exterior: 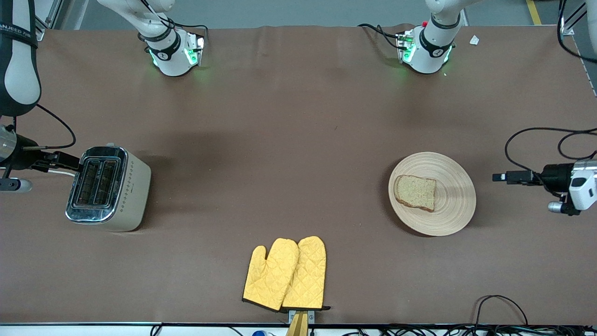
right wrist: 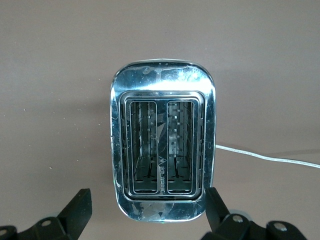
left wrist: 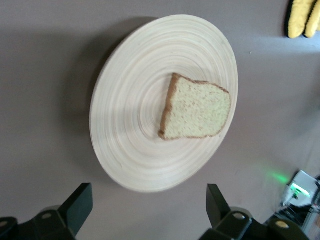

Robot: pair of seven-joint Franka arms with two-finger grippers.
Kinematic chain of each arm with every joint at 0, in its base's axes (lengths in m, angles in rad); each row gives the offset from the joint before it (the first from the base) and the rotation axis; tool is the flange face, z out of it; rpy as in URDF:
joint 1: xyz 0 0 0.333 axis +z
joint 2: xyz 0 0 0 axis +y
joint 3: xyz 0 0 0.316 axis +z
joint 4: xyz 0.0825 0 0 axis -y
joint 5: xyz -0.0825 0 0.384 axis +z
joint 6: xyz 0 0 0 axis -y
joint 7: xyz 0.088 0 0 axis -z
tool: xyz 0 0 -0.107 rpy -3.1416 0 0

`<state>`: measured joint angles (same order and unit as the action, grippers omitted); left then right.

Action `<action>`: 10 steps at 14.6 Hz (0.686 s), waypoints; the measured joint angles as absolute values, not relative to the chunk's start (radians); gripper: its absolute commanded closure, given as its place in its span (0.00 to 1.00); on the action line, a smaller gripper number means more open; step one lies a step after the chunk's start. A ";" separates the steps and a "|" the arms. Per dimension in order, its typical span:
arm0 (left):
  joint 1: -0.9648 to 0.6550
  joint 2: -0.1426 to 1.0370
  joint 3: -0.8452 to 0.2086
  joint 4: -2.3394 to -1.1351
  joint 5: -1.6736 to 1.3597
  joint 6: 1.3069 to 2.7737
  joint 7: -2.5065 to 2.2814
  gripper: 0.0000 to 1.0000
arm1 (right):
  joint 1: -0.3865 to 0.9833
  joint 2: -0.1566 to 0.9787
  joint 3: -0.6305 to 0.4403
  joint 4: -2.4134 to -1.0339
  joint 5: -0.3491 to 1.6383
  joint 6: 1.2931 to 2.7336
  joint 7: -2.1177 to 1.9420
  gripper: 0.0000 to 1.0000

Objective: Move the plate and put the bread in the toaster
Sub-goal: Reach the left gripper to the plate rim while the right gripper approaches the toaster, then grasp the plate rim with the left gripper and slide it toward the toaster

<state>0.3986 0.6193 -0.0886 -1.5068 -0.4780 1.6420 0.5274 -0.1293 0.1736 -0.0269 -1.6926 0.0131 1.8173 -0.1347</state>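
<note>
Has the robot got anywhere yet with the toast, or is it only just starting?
Only starting, by the look of it. Done: nothing; the bread lies on the plate toward the left arm's end, and both slots of the toaster are empty. In hand: nothing; the left hand is open by the plate, the right hand open by the toaster. Left: moving the plate and putting the bread in a slot.

Table (exterior: 298,140) carries toaster (exterior: 109,189); plate (exterior: 454,214); oven mitts (exterior: 285,274).
</note>
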 measured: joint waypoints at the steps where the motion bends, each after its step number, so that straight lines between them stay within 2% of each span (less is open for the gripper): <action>1: 0.403 0.669 -0.089 -1.494 -0.503 1.659 0.572 0.00 | -0.129 0.168 -0.025 -1.691 0.014 1.817 -0.134 0.00; 6: 0.400 0.807 -0.100 -1.464 -0.575 1.729 0.719 0.00 | -0.106 0.135 -0.013 -1.685 0.076 1.788 -0.133 0.00; 7: 0.399 0.817 -0.100 -1.462 -0.580 1.735 0.731 0.03 | -0.093 0.135 -0.011 -1.685 0.106 1.788 -0.130 0.00; 8: 0.399 0.826 -0.100 -1.461 -0.586 1.738 0.736 0.17 | -0.077 0.136 -0.011 -1.685 0.143 1.790 -0.122 0.00; 9: 0.399 0.832 -0.101 -1.461 -0.594 1.738 0.745 0.46 | -0.059 0.141 -0.010 -1.687 0.192 1.796 -0.104 0.00; 10: 0.399 0.838 -0.102 -1.460 -0.598 1.738 0.764 0.62 | -0.039 0.151 -0.009 -1.690 0.242 1.809 -0.077 0.00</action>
<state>0.3986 0.8381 -0.1016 -1.4604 -0.5982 1.7383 0.7645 -0.0388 0.1509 -0.0095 -1.6898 0.2419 1.8095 -0.0767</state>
